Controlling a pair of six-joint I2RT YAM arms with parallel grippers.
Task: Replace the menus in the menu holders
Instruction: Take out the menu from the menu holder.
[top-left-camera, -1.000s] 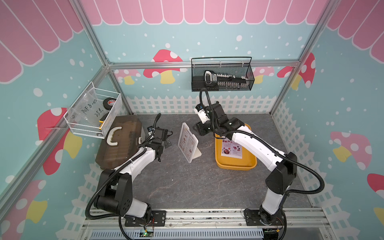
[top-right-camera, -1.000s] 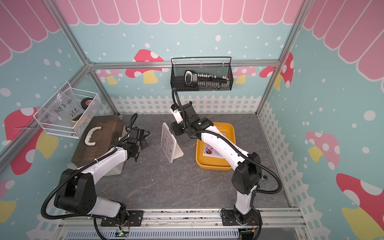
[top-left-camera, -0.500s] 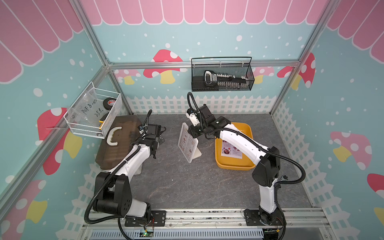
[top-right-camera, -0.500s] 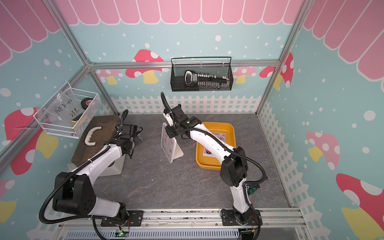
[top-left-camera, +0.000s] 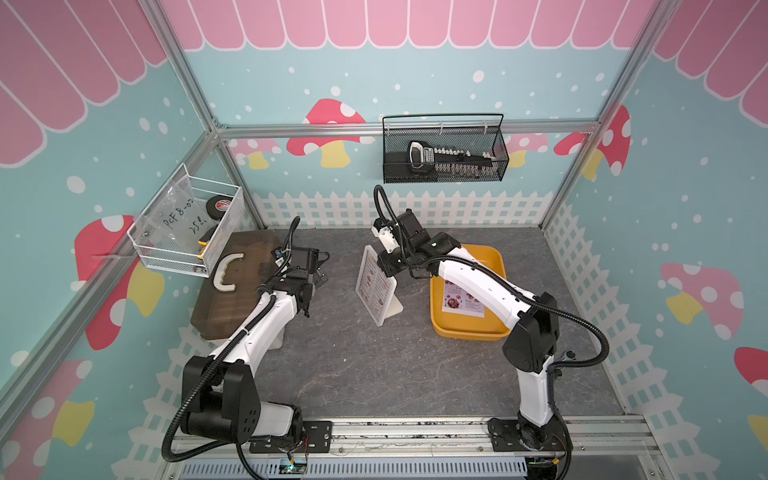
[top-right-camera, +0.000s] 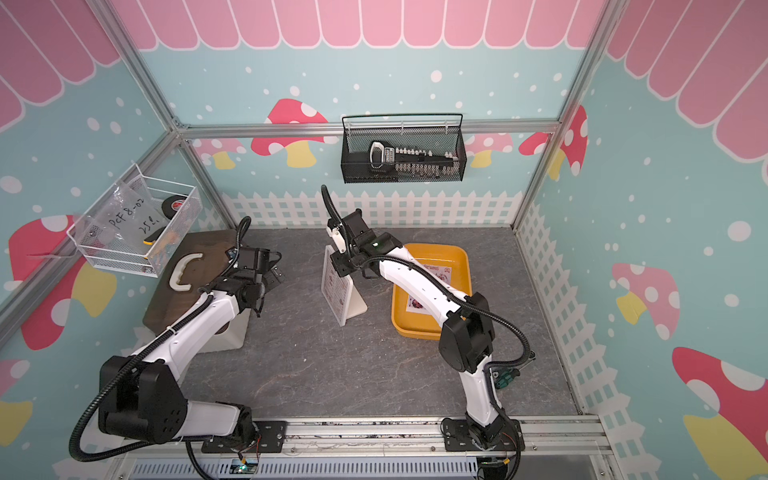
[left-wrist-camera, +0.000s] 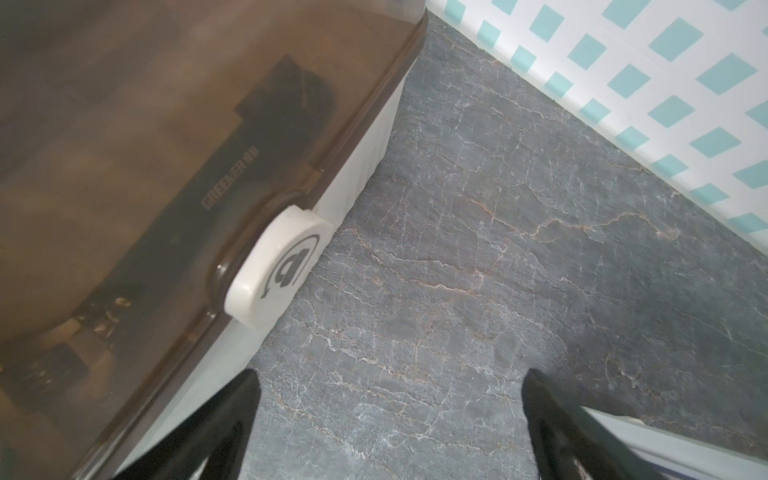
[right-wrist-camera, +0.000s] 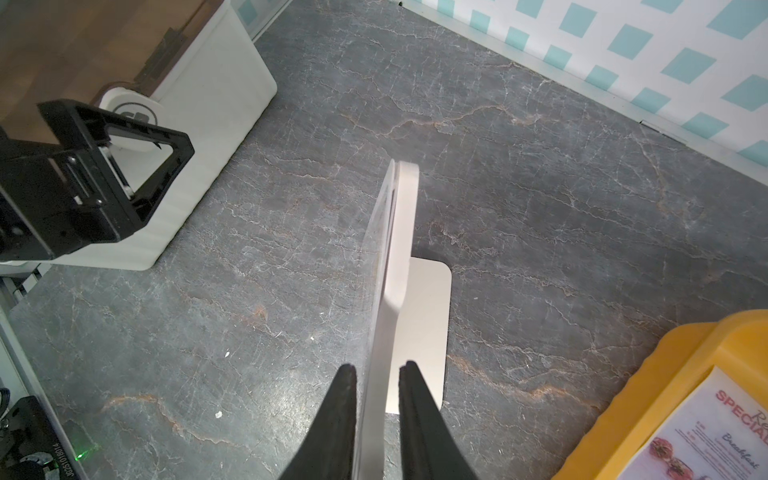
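- The grey, stone-patterned table (top-left-camera: 374, 374) fills the floor of a booth papered with mushrooms and a white picket fence.
- A storage box with a brown see-through lid (top-left-camera: 241, 282) sits at the table's left rear.
- A yellow tray (top-left-camera: 469, 332) lies on the right side, well apart from the box.
- The white menu holder (top-left-camera: 392, 309) stands upright on its flat foot between box and tray, nearer the tray, in both top views.
- One menu (top-left-camera: 373, 282), showing small food photos, faces out behind the holder's clear front; its heading is too small to read.
- A second menu (right-wrist-camera: 706, 436), titled "SPECIAL" in red, lies flat inside the tray.
- The right gripper (right-wrist-camera: 376, 370) straddles the holder's top edge at one end, one finger at the clear front and one at the white back. The jaws are narrow, but whether they actually pinch the panel cannot be told.
- The left gripper (left-wrist-camera: 390, 374) hangs over bare table just beside the box's white latch, jaws spread wide and holding nothing.
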